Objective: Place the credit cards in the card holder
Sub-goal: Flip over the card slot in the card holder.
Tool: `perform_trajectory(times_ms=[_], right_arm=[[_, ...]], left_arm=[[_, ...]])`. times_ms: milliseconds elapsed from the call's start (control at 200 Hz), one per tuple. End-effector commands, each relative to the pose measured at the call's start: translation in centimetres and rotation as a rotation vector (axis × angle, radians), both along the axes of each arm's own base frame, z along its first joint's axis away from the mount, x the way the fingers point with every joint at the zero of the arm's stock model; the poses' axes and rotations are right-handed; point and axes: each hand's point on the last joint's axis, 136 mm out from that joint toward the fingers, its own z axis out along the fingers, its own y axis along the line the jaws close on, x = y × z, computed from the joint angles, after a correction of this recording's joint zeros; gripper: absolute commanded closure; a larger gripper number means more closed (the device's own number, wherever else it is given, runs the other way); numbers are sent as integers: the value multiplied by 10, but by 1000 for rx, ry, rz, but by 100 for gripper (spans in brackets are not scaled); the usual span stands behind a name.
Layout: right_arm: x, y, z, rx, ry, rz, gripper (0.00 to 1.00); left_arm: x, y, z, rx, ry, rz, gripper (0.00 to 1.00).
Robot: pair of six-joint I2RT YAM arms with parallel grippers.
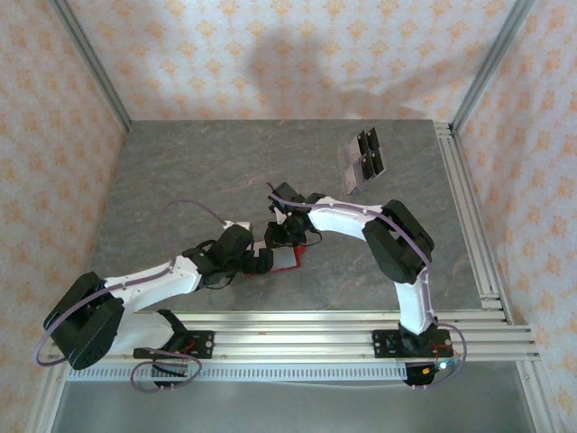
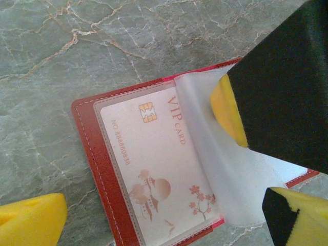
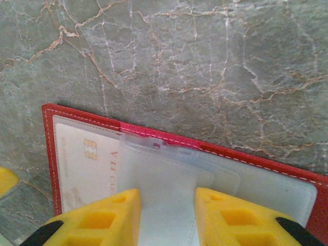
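The left gripper (image 1: 262,261) stands wide: in its wrist view the yellow fingers (image 2: 31,221) sit in opposite lower corners, astride the card holder (image 2: 97,169). This red wallet lies open, flat on the table's near middle. Under its clear sleeve a pale card (image 2: 154,169) reads "VIP CARD" beside a gold chip; a line starting "NO" has digits too blurred to trust. The right gripper (image 3: 166,197) bears on a loose sleeve leaf (image 3: 169,179), its fingers set narrowly apart with the leaf showing between them. The credit cards (image 1: 364,162) lie in a cluster well apart, toward the far right. The table (image 1: 198,180) is grey-green veined stone, edged with aluminium rails (image 1: 297,329); peach patterned walls (image 1: 54,108) enclose it.
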Motion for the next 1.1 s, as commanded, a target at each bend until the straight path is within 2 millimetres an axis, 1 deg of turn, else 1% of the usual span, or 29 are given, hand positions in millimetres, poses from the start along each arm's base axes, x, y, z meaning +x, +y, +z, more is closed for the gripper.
perform_trajectory(times_ms=[0,140,465,706,841,931,1096], right_arm=[[-6,-1,2,4,9,-4,67],[-6,-1,2,4,12,-6,67],[-6,-1,2,6,14,-8,67],[-5,1,6,16,10,-10,66],[-3,2,10,24,5,-16,64],[-3,3,11,30,7,-19,64],[-4,5,10,39,16,-21,64]], left_arm=[[5,-3,-1,5,-12,5,1],[4,-6,-4,0,-5,-8,1],[6,-5,-11,26,6,1,1],[5,-3,-17,41,19,2,1],[3,-1,-20,48,27,0,1],[4,-2,-19,42,23,2,1],[9,-8,-10,16,-1,-3,1]])
